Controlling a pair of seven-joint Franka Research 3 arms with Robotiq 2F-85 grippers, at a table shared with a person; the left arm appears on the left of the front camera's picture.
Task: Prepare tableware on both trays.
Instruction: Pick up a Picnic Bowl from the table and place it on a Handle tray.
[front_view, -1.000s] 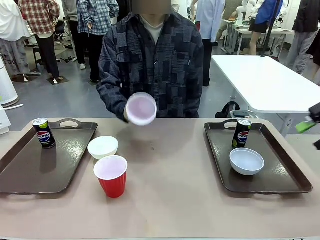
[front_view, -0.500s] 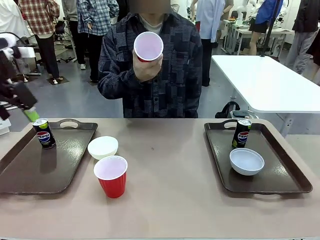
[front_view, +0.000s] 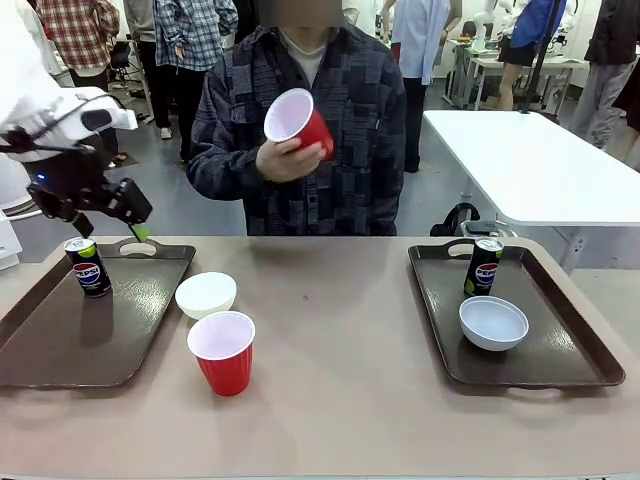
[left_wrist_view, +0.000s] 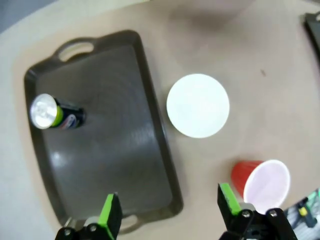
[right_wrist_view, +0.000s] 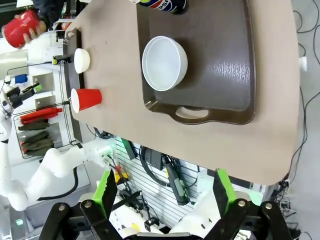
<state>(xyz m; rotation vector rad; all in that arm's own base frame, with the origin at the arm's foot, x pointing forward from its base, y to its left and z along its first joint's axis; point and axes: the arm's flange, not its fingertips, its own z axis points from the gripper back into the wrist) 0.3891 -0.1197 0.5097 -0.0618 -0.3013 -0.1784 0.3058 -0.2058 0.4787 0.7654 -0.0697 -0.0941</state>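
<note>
Though its near edge is cut off in your front view, table (front_view: 360, 400): tan, with both trays on it, well apart at its two ends.
Left tray (front_view: 60, 350): its outer side runs out of the front view, and your left wrist view of it is blurred.
Right tray (front_view: 440, 330): whole from the front, with one end cropped in your right wrist view.
Left gripper (front_view: 110, 232): jaws wide with nothing between them, hanging in the air over the left tray. From the wrist, one handle end of that tray lies between the fingers.
Right gripper (right_wrist_view: 163, 186): jaws wide and empty, out beyond the right tray, not over it.
Person's hand (front_view: 285, 158): holds the held cup (front_view: 300, 120) tilted at chest height, and its fingers cover part of the cup.
Table cup (front_view: 224, 355): upright between the trays, just beside one left finger in your wrist view.
Table bowl (front_view: 206, 294): just beside the left tray's rim. You cannot tell whether it touches.
Right bowl (front_view: 493, 323): in the right tray, near the right can (front_view: 484, 266).
Left can (front_view: 88, 266): upright at the left tray's far end.
</note>
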